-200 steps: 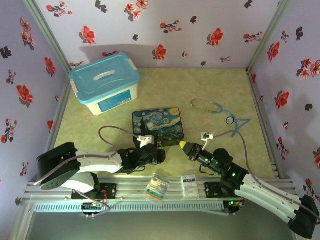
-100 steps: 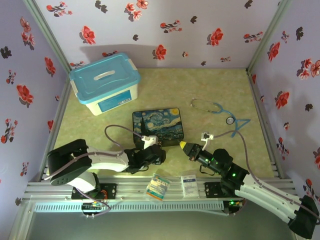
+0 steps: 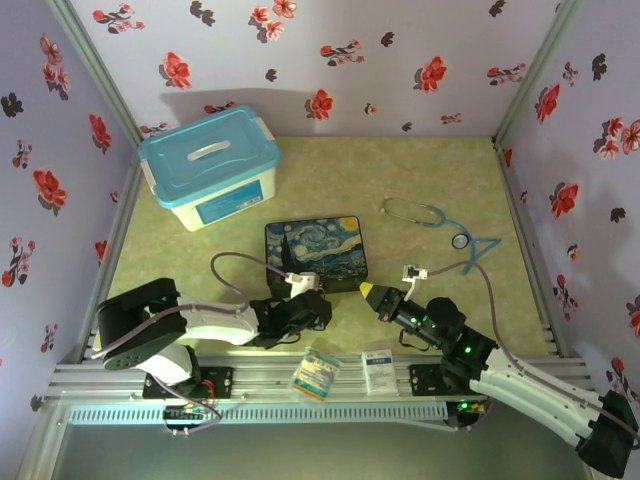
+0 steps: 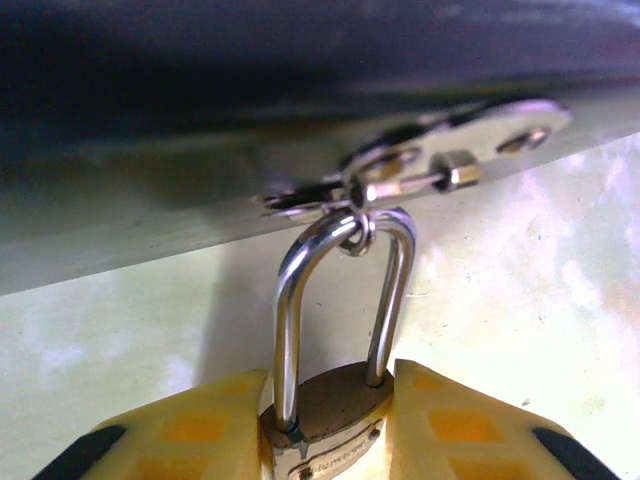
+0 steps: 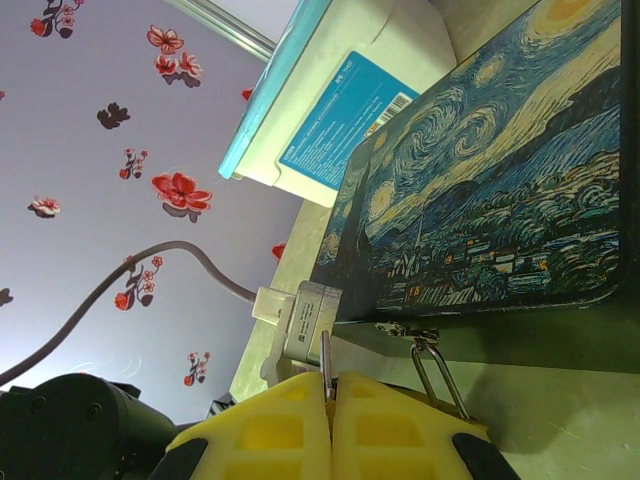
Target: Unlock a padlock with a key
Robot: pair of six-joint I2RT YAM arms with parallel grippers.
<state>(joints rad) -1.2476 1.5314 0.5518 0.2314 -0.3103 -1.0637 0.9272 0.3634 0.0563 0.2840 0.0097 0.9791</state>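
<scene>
Near the front edge of the counter [image 3: 420, 170], against the painted box [image 3: 315, 250], left jaws clamp the padlock [image 4: 330, 412] hooked on the clasp [image 4: 455, 150]; right jaws, fully closed, pinch the key [image 5: 325, 365] nearby.

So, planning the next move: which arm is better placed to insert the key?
Right: the right gripper pinches the key close to the padlock, while the left gripper clamps the padlock's body steady.
</scene>
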